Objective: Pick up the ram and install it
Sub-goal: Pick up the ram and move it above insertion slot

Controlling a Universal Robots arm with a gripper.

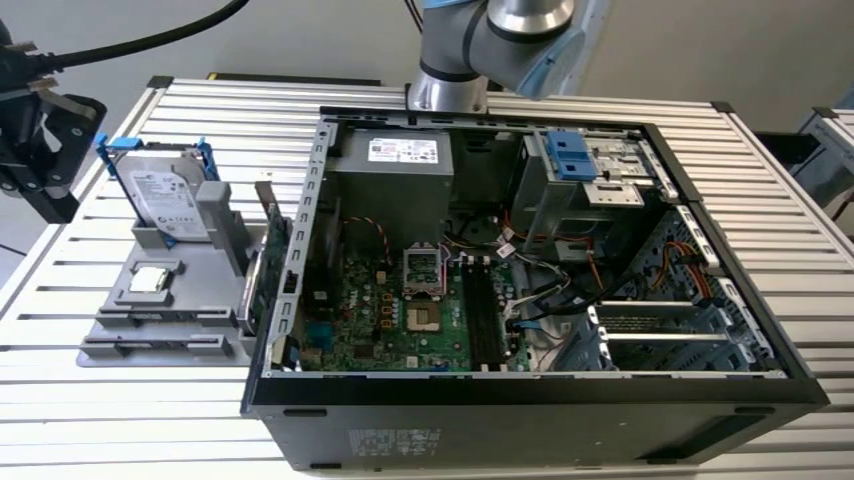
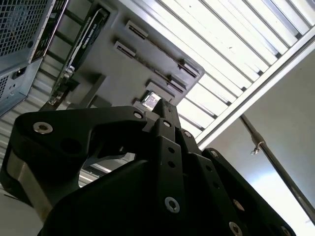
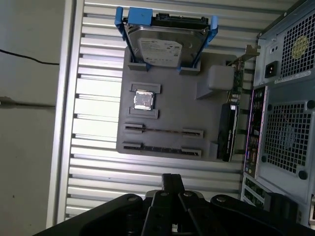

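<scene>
The ram [image 3: 162, 148] is a thin dark strip standing edge-on between two clips of the grey parts tray [image 3: 172, 105]; a second thin strip [image 3: 162, 131] stands in the clips beside it. In the exterior view the tray [image 1: 180, 300] lies at the left of the open computer case [image 1: 534, 390]. My gripper [image 1: 54, 195] hangs in the air beyond the tray's left side, away from the case. In both wrist views its black fingertips [image 3: 172, 181] [image 2: 161, 105] sit together with nothing between them, off the tray. Long black memory slots [image 1: 483, 320] run along the motherboard.
On the tray stand a silver hard drive in a blue frame [image 1: 167, 195], a square processor [image 3: 143, 100] and a large green expansion card [image 1: 274, 270] close to the case wall. A black cable [image 1: 134, 40] hangs above the gripper. The slatted table's edge [image 3: 66, 123] is near.
</scene>
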